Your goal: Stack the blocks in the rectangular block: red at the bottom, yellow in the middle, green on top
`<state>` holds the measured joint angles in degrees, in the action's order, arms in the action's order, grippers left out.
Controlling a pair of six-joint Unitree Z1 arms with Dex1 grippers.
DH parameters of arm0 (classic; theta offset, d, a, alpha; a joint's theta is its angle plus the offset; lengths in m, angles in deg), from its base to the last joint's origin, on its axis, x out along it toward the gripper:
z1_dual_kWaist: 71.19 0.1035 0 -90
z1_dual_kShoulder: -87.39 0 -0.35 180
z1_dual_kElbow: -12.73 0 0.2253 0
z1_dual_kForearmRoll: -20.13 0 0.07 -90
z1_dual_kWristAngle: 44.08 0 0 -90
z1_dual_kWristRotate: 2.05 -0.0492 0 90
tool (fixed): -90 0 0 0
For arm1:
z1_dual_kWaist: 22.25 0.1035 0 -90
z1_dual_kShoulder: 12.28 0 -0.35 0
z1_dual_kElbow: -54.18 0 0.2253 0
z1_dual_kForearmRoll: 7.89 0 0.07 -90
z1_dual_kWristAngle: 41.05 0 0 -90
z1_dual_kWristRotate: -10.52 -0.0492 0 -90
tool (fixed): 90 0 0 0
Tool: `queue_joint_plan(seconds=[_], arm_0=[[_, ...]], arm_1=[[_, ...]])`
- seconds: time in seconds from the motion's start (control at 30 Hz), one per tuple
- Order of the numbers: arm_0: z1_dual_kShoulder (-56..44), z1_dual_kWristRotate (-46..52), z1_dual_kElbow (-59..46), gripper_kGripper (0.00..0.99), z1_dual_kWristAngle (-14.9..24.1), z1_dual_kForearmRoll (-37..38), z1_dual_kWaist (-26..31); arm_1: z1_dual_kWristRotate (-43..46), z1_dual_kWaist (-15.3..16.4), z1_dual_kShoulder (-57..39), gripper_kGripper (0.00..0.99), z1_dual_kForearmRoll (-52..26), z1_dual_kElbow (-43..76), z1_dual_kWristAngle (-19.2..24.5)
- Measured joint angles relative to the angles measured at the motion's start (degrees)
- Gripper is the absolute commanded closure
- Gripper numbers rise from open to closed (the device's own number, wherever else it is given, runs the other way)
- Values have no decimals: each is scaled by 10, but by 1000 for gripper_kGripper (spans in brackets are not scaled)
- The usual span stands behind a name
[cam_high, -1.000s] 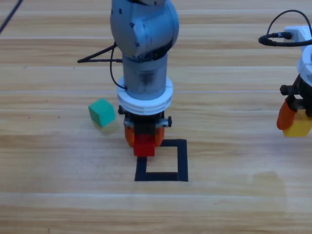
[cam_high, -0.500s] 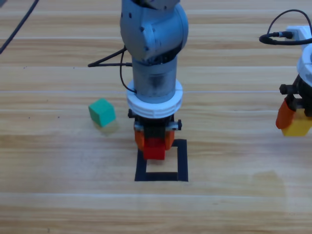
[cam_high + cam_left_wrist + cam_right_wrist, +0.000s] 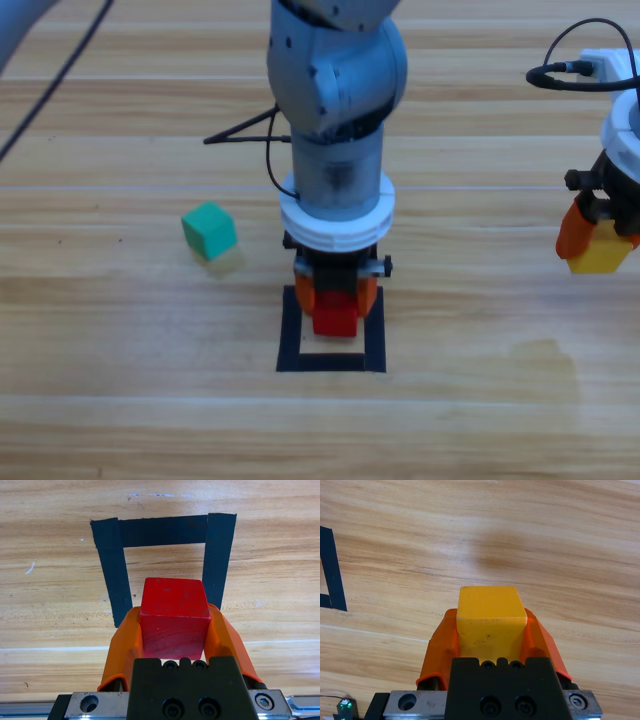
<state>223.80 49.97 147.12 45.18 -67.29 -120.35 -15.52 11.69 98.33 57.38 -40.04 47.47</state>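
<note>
Left gripper (image 3: 336, 298) hangs straight down over the tape outline (image 3: 374, 330), jaws clamped on the sides of the red cube (image 3: 335, 319). From above, red sits inside the outline's upper half; the left wrist view shows red (image 3: 174, 617) pinched between both jaws with the outline's hollow (image 3: 215, 550) just ahead. Whether red touches the worktop (image 3: 120, 400) cannot be told. Side grip leaves the bottom face free, so red can be set flat as the base of the stack. Right gripper (image 3: 590, 238) waits near the right edge, well apart from the outline, jaws closed on the yellow cube (image 3: 605, 253), also seen in the right wrist view (image 3: 491, 617) held above bare wood; likely pre-loaded so yellow goes on 2nd. Green cube (image 3: 209, 230) sits loose on the worktop left of the left arm, near but outside the outline, untouched, 3rd in order. Stack is at step 1 of 3, nothing released yet.
</note>
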Motion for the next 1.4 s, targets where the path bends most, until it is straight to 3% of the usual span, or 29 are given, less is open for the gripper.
queue_joint_plan(seconds=[1.4], arm_0=[[21, 0, 0, 990, 0, 7, -2]], arm_1=[[0, 0, 1, 976, -5, 5, 0]])
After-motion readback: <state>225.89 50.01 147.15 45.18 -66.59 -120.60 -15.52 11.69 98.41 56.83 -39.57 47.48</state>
